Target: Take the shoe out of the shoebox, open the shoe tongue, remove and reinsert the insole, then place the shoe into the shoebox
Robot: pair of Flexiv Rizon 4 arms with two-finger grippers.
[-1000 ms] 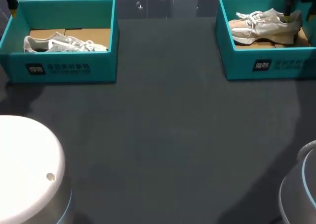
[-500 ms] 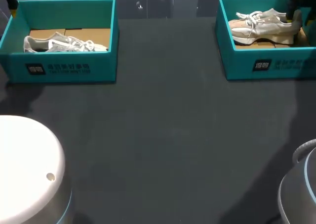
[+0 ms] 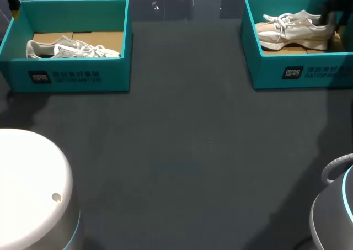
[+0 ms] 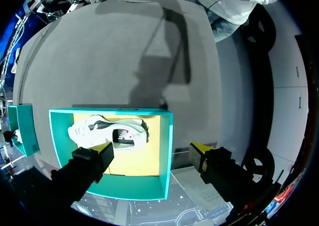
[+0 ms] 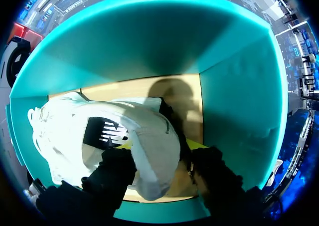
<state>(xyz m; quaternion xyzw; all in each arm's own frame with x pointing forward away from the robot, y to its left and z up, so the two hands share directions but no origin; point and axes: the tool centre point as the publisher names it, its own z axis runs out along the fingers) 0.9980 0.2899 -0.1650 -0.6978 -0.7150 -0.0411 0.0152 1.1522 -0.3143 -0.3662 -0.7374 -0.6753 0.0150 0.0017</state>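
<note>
A beige-and-white shoe (image 3: pixel 289 28) stands on its sole in the teal shoebox on the right (image 3: pixel 298 72). My right gripper (image 5: pixel 159 158) is down inside that box with the shoe's heel (image 5: pixel 154 151) between its fingers. One dark finger (image 5: pixel 117 173) lies against the heel's side; the other (image 5: pixel 212 173) stands just off it, so the gripper is open. In the head view it shows only as a dark shape (image 3: pixel 332 7) at the heel. My left gripper (image 4: pixel 152 148) hangs wide open, high above the left teal shoebox (image 4: pixel 167 151), which holds a grey shoe (image 4: pixel 107 131).
The left shoebox (image 3: pixel 71 76) with its grey shoe (image 3: pixel 69 48) stands at the table's far left. The dark table (image 3: pixel 182 161) stretches between and in front of the boxes. My arms' rounded bases fill the near corners (image 3: pixel 33 195).
The right gripper's fingers have drawn in around the shoe's heel and the gripper has sunk a little lower in the box. The left arm and both shoes have stayed put.
</note>
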